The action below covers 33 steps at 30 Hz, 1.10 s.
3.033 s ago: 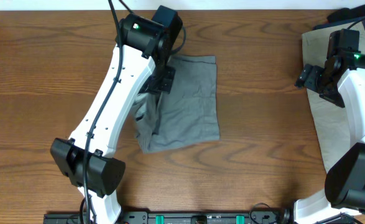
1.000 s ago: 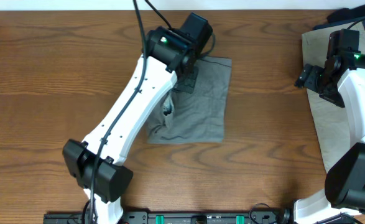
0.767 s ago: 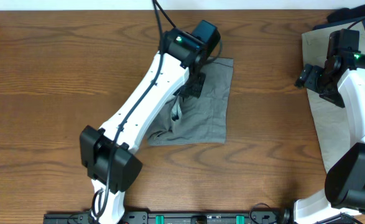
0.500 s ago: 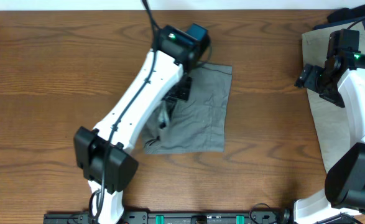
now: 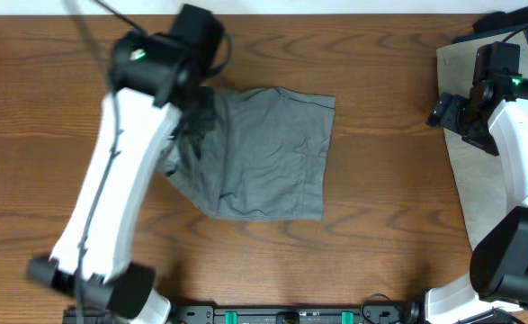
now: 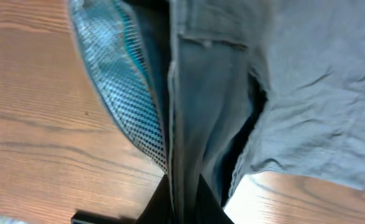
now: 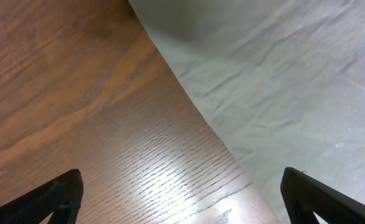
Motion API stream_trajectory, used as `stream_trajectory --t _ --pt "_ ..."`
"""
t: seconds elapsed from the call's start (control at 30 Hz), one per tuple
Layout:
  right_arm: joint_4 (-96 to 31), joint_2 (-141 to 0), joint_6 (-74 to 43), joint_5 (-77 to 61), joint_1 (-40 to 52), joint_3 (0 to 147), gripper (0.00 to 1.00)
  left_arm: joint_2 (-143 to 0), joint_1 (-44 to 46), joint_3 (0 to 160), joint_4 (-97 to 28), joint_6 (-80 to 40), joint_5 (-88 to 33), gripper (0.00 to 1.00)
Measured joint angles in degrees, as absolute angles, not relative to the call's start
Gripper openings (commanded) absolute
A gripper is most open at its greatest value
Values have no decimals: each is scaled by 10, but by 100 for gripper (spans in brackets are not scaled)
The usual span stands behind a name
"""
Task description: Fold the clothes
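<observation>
Mid-grey cotton shorts lie spread at the centre of the brown wooden bench; the left fingers clench their bunched left edge. The right fingers, spread apart and grasping nothing, hover over the left edge of a pale khaki-beige cloth.

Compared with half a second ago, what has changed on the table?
The left gripper, shut on the grey shorts, swung left, pulling that side out and spreading them wider. Their right edge, the right gripper and the beige garment stayed put.
</observation>
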<state>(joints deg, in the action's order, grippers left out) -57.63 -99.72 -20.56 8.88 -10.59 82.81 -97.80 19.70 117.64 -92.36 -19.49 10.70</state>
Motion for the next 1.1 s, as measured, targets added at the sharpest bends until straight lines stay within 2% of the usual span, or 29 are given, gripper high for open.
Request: stream_trajectory --t 0.3,0.57,1.1 --pt "-576 -997 -206 89 -106 828 99 -853 111 1176 -923 -171 109 6" --pt "-576 -997 -206 89 -106 828 99 -854 3 1174 -923 -147 118 6" --pt "-576 -997 -206 89 -106 828 99 -947 -4 1143 -921 -145 86 6"
